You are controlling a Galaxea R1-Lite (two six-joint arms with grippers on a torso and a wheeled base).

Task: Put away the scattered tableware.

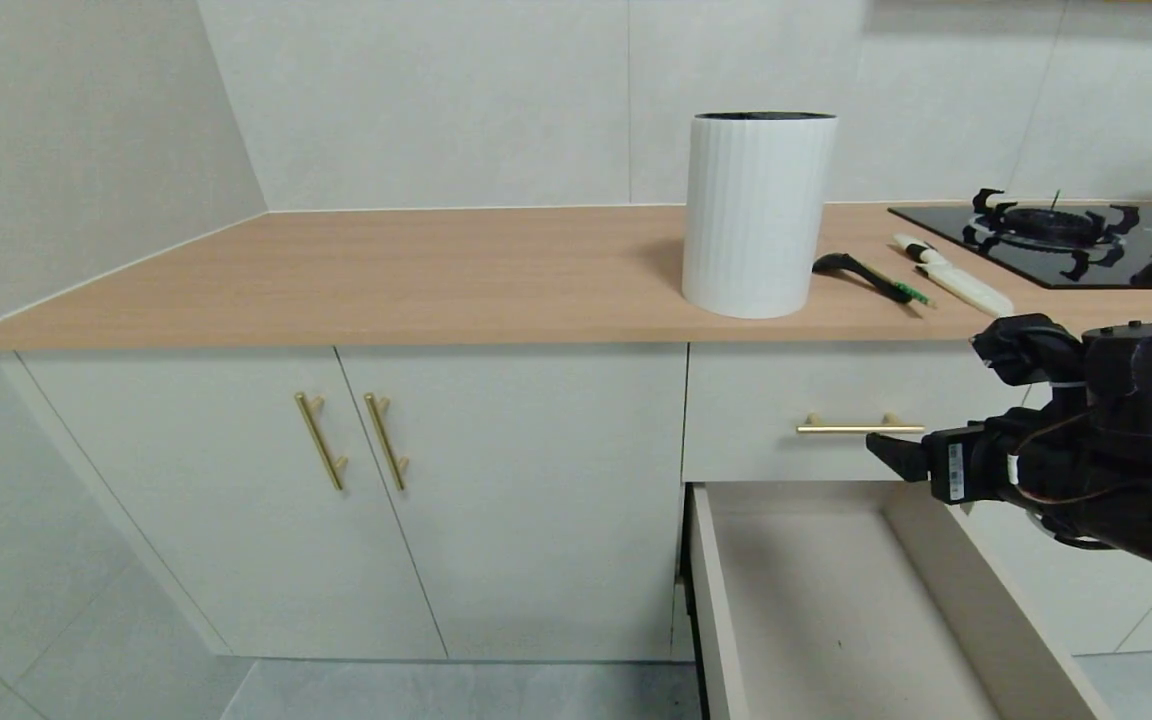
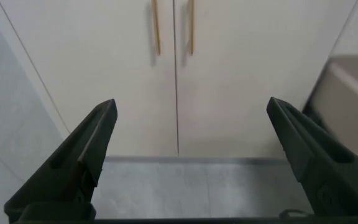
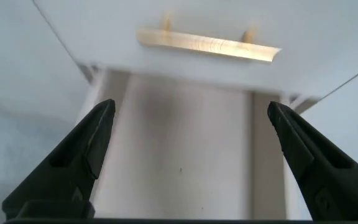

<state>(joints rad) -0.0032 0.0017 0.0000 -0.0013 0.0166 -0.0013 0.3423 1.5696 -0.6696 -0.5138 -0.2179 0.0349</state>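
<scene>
Holding our right gripper (image 3: 190,109) spread wide and empty by the open drawer (image 1: 708,570), we judge it the nearer arm, since the black utensil (image 1: 861,272) and the white utensil (image 1: 951,276) lie at its twelve o'clock on the countertop (image 1: 436,270), long axes running ten to four.
</scene>
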